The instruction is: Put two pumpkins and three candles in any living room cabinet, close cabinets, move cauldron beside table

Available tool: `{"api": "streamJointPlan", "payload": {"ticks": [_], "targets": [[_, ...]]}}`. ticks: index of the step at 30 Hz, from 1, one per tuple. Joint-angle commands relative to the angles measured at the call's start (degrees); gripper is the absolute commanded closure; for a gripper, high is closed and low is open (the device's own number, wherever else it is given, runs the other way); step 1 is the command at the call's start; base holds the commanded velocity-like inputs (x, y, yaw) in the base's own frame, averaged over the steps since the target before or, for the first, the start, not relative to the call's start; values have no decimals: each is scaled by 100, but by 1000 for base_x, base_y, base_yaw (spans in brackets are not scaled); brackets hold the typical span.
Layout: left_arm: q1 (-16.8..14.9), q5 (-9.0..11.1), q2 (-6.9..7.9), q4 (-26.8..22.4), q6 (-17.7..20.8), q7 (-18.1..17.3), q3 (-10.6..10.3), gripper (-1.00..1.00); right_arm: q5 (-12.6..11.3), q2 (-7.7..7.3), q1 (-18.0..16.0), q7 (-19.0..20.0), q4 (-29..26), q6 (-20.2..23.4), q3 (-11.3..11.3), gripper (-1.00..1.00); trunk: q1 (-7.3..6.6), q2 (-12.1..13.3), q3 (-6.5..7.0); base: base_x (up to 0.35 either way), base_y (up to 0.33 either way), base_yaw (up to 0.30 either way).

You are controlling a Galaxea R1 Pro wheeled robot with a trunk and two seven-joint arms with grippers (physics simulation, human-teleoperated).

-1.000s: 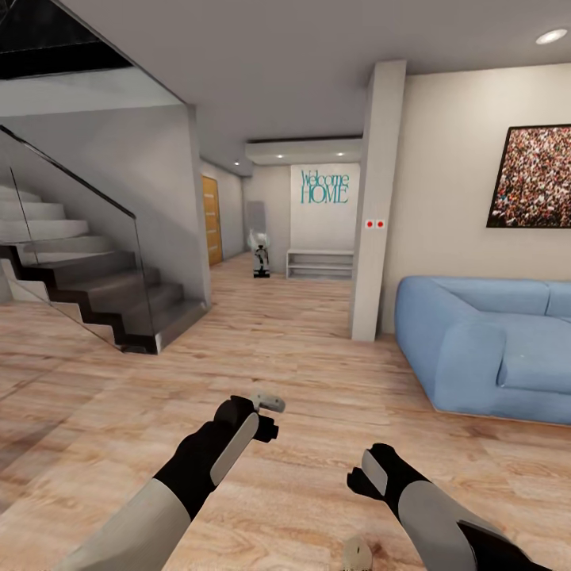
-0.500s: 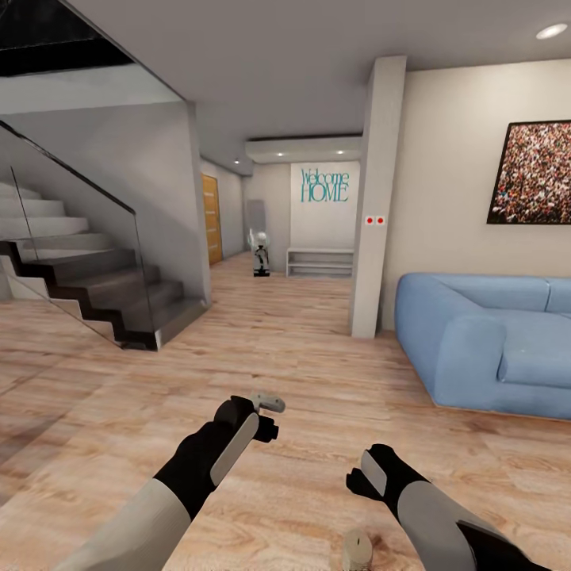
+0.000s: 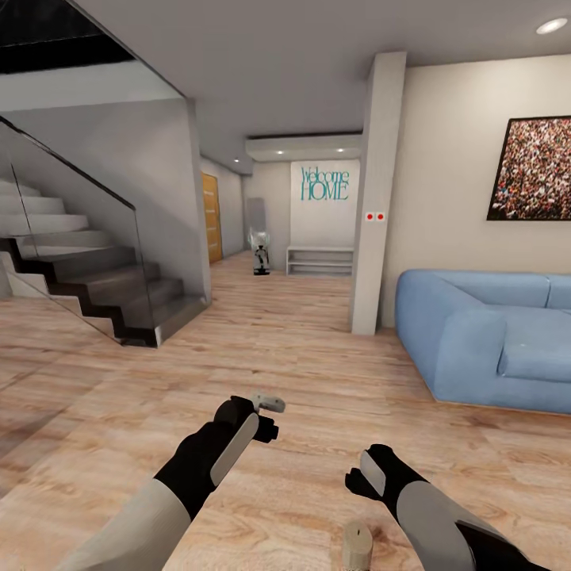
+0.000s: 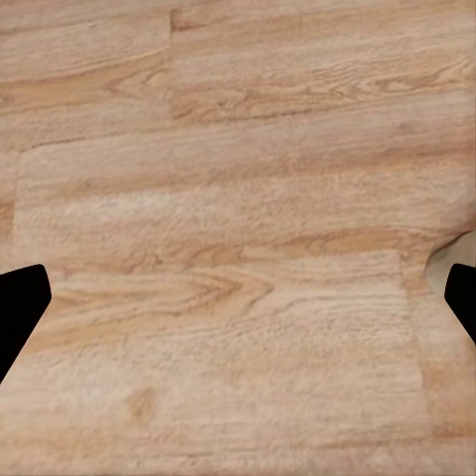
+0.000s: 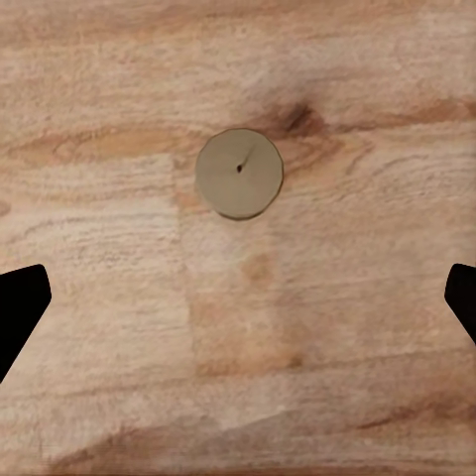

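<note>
One candle [image 3: 357,546], a squat pale cylinder with a tiny wick, stands upright on the wooden floor just in front of me. My right gripper [image 3: 363,478] hangs above it and slightly behind. In the right wrist view the candle [image 5: 239,174] is seen from straight above, and the right gripper [image 5: 238,302] is open, its dark fingertips [image 5: 20,307] far apart and empty. My left gripper [image 3: 268,419] hovers over bare floor. The left wrist view shows it [image 4: 238,297] open and holding nothing. The pumpkins, cabinet, cauldron and table are out of view.
A blue sofa [image 3: 492,341] stands on the right under a framed picture [image 3: 533,168]. A white pillar [image 3: 377,198] rises beside it. A staircase with a glass rail [image 3: 87,277] fills the left. A hallway with a low white bench [image 3: 319,262] lies straight ahead.
The whole view has shifted, so the camera moved. The candle now sits higher in the picture and shows more fully. Both arms hold the same pose.
</note>
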Motion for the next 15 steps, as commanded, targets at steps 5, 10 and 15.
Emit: {"api": "streamJointPlan", "payload": {"ticks": [5,10,15], "targets": [[-5,59,-1,-1,11,58,-11,-100,17,6,-2,-16,-6,32,-22,-100,109,-205,-97,0,0,0],[-5,59,-1,-12,11,64,-11,-100,18,10,-2,-16,-4,32,-22,-100,219,-406,-187,0,0,0],[-3,59,9,-82,13,70,-11,-100,18,4,-2,-16,-4,32,-22,-100,329,-606,-276,0,0,0]]}}
